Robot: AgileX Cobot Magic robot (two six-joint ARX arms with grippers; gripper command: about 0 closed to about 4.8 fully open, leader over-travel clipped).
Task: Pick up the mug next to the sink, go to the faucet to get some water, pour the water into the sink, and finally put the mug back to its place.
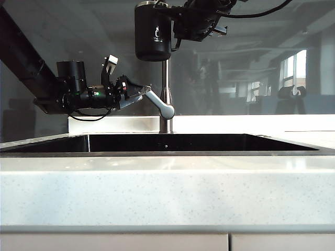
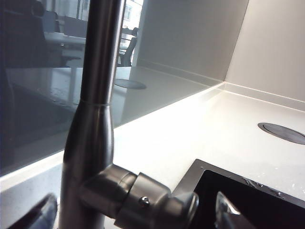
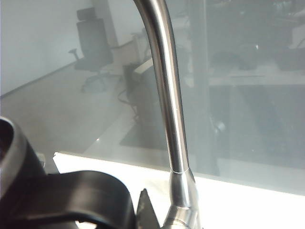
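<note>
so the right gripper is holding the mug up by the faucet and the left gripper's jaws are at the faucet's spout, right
Not quite. The right gripper does hold the mug up by the faucet, but the left gripper has its open jaws at the lever handle low on the stem, not at the spout. The exterior view shows it.

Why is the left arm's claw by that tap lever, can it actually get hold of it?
Probably yes: the left gripper is open right at the faucet's lever, nothing between them. The mug hangs well above.

Brushed-steel faucet (image 2: pixel 93 138), matte black mug (image 1: pixel 152 32), glossy dark sink (image 1: pixel 157 142), speckled stone counter (image 1: pixel 167 193)
</note>
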